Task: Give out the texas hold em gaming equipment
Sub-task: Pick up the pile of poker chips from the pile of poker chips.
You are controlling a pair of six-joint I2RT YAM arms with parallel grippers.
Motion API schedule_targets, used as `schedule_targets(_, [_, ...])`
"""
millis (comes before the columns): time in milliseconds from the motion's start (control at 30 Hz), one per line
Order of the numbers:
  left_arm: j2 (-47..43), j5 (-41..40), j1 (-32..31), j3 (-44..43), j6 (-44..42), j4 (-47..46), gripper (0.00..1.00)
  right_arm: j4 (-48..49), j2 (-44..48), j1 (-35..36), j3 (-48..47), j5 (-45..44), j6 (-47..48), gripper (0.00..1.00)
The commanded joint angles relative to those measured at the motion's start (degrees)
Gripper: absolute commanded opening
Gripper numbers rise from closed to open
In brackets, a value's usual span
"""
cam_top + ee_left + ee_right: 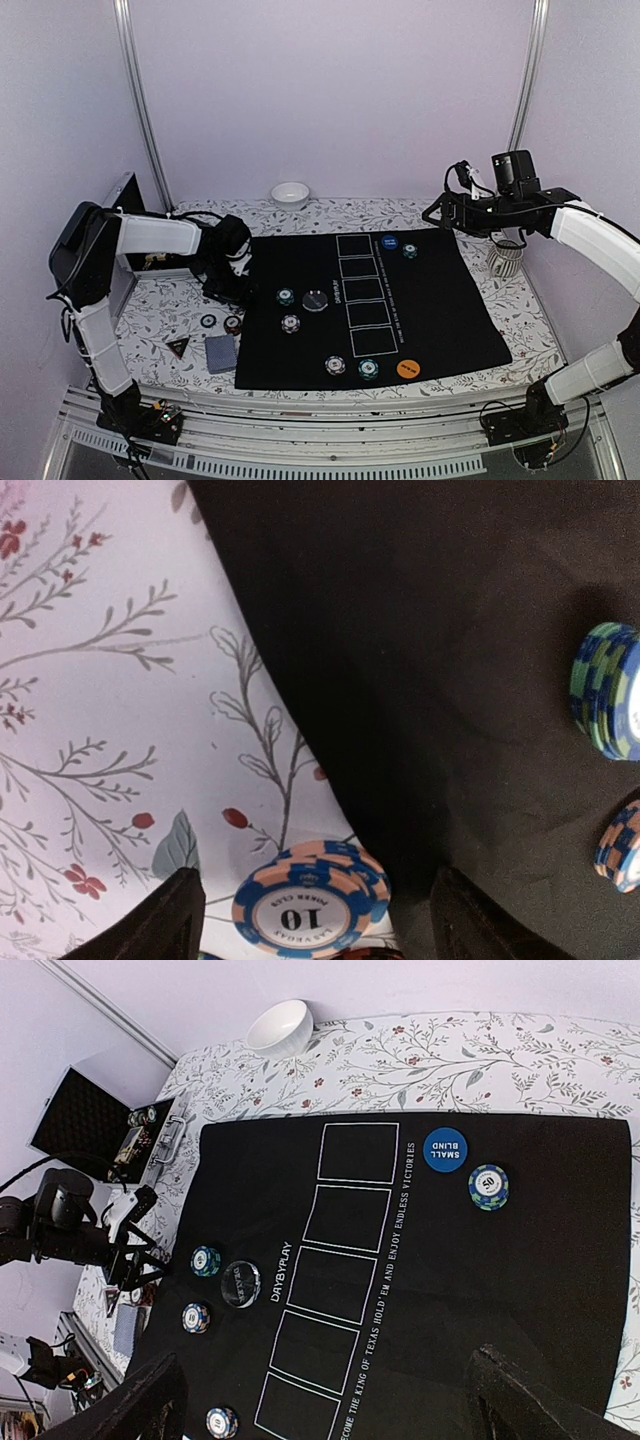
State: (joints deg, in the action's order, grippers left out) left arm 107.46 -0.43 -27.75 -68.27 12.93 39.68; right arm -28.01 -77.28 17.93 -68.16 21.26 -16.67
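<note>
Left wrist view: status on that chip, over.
Left gripper open, straddling the blue chip. Right gripper open, high over mat. Nothing blocking the chip.

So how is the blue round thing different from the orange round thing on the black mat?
The blue disc is at the far end of the black mat; the orange disc is at the near edge. The blue disc says SMALL BLIND; the orange disc's dark print is too small to read. Both are flat, round and lie on the mat.
</note>
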Motion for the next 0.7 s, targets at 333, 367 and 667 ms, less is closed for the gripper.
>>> schedule_targets(333, [2.42, -4.39, -0.70, 1.99, -0.97, 1.45, 0.50, -0.03, -1.16, 0.09, -0.66, -0.50, 1.02, 0.99])
schedule_targets(367, [2.36, -4.94, -0.43, 2.00, -0.95, 1.45, 0.49, -0.07, -1.21, 0.10, -0.66, -0.51, 1.02, 0.99])
schedule_targets(667, [3.32, -7.47, 1.06, 1.65, -0.73, 1.05, 0.26, -0.20, -0.76, 0.08, -0.66, -0.96, 1.03, 0.99])
